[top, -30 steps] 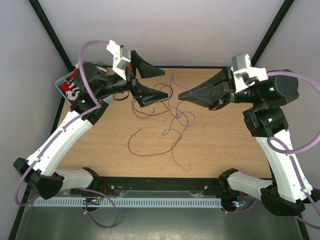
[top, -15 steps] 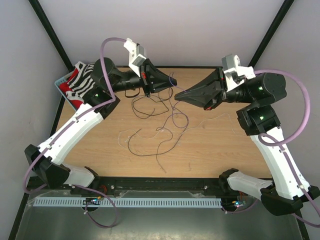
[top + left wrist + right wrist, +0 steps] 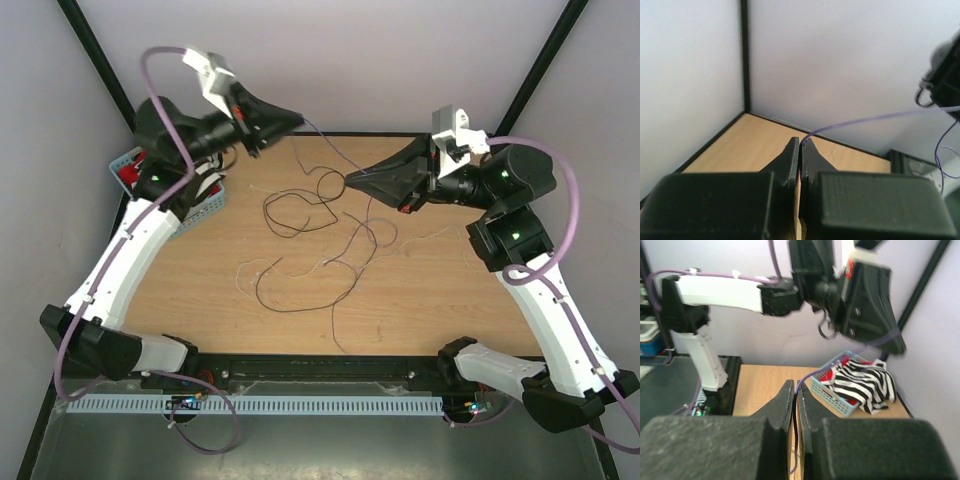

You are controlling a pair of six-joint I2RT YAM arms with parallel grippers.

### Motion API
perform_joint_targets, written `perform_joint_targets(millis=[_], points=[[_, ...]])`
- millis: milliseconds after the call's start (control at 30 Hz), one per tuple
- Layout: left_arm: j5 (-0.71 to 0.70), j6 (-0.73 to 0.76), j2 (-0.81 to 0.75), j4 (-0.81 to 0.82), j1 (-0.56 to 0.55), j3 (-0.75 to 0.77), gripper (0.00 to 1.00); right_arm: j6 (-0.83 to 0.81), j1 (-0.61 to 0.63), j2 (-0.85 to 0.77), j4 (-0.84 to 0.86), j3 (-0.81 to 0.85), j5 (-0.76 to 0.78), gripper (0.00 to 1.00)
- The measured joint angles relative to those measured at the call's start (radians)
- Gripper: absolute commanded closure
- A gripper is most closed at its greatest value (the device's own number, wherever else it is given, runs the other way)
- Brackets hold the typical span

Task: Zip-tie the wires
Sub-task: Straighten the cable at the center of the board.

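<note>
The left gripper (image 3: 802,144) is squeezing tight on a thin purple wire (image 3: 880,118), above the far middle part of the table (image 3: 450,290). That wire is running to the right gripper (image 3: 796,388), whose jaws are sitting a tiny crack apart around it; I cannot tell if they are pinching. The other wires (image 3: 345,262) are lying tangled on the table.

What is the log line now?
left tool: shut on purple wire, raised | right tool: holds same wire | other wires: on table
</note>
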Motion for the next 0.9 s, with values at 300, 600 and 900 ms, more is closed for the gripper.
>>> perform_joint_targets(millis=[300,600,900], points=[[-0.008,-0.090,0.003,-0.053,0.150,0.137,1.00,-0.109,0.001,0.042,-0.140,-0.034,0.369,0.93],[-0.005,-0.113,0.056,-0.110,0.117,0.175,1.00,-0.205,-0.002,0.128,-0.261,-0.022,0.800,0.07],[-0.046,-0.132,0.118,-0.182,0.100,0.327,1.00,-0.231,-0.007,0.069,-0.264,-0.166,0.906,0.01]])
